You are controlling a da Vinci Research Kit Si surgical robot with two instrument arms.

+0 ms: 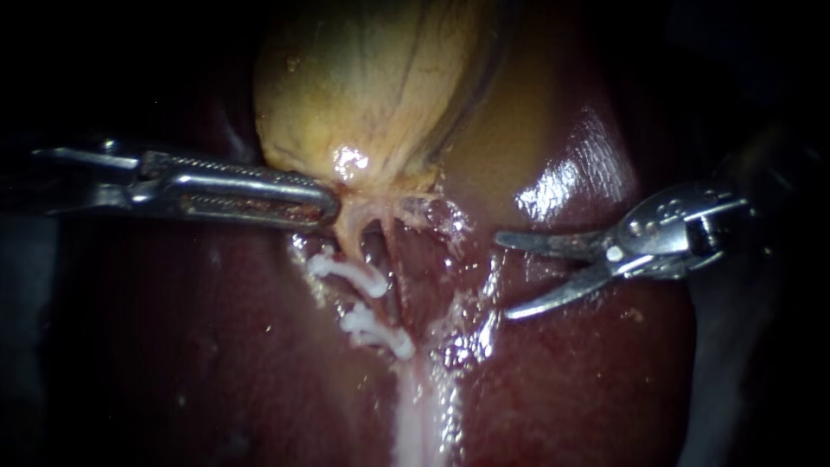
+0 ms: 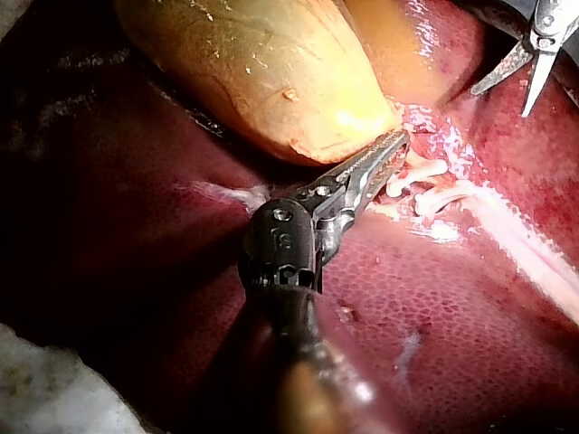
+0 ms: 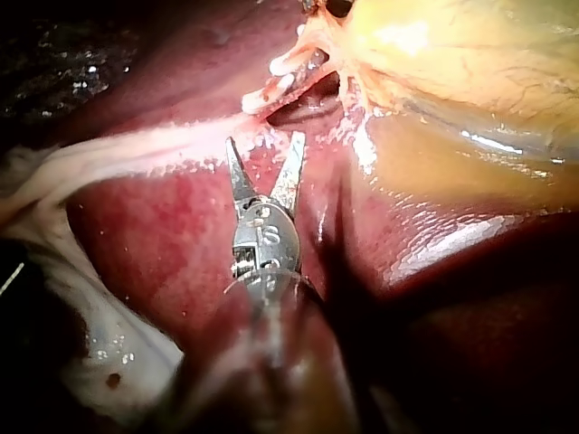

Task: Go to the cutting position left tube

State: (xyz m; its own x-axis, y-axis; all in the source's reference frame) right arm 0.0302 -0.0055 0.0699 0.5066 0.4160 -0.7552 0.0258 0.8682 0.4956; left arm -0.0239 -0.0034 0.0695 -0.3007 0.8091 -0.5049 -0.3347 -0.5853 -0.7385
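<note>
At nine o'clock my left instrument reaches in, its long, ridged steel pincer closed on the pale, stringy neck of the gallbladder, a yellow, veined sac swelling towards twelve. Just off centre, towards six, the left tube hangs thin and tan, with ribbed white clips clamped across it. Over the glossy, dark-red liver at three o'clock, my right instrument holds its pincer of two curved, pointed blades open, apart from the tube.
</note>
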